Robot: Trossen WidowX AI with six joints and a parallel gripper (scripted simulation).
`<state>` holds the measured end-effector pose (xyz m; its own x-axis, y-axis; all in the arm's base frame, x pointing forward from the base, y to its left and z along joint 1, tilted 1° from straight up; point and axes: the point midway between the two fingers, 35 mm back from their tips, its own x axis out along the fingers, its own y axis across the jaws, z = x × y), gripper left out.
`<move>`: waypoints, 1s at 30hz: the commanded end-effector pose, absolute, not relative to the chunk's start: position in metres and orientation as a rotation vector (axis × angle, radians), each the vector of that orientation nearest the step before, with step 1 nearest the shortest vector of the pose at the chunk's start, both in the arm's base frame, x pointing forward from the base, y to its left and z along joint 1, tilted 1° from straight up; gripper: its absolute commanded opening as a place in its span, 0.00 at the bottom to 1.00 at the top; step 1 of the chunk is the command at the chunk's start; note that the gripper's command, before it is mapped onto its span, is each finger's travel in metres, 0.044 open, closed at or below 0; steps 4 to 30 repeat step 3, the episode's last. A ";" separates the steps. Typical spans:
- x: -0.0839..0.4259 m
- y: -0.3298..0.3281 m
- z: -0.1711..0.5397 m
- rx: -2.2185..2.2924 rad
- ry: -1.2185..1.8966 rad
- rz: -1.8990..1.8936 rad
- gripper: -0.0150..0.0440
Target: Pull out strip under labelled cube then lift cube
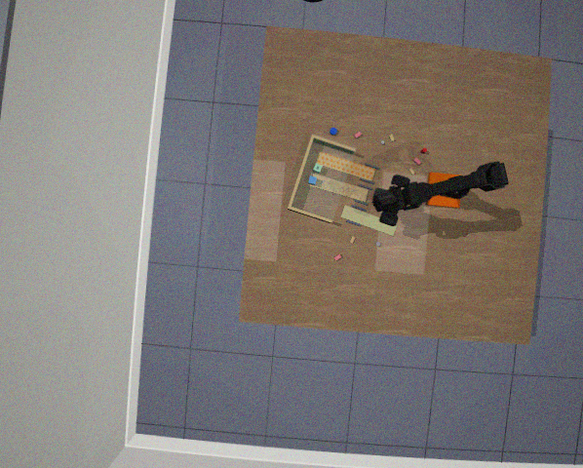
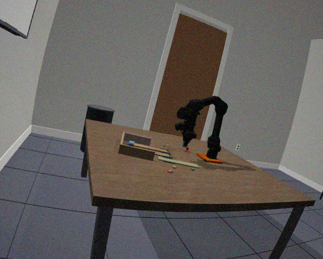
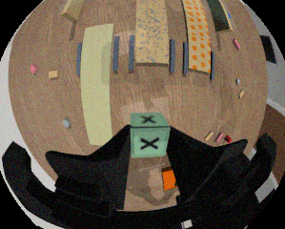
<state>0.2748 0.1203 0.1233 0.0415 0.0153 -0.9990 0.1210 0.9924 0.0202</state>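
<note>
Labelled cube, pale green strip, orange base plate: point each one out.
labelled cube [image 3: 148,143], wrist view, on its X-marked face between the gripper fingers.
pale green strip [image 1: 363,217], top view, on its bare middle.
orange base plate [image 1: 439,200], top view, on its exposed edge.

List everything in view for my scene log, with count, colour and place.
Table: 1, brown wood, on grey-blue tiled floor.
Open tray: 1, tan walls, mid-table.
Patterned strips: 2, orange dotted and tan speckled, lying half in the tray.
Pulled-out strip: 1, pale green, on the table beside the tray.
Cubes in the tray: 2, teal and blue, at the far ends of the patterned strips.
Labelled cube: 1, green with black X marks, held above the table.
Small scattered bits: about ten, pink, tan, red, blue, grey, around the tray.
Bin: 1, black, behind the table.
Door: 1, brown.
Arm base plate: 1, orange.
Claw: 1, black, shut on the labelled cube.
</note>
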 end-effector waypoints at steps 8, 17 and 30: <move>0.274 0.121 0.124 0.109 1.531 -0.075 0.25; 0.274 0.121 0.124 0.109 1.531 -0.075 0.25; 0.274 0.121 0.124 0.109 1.531 -0.075 0.25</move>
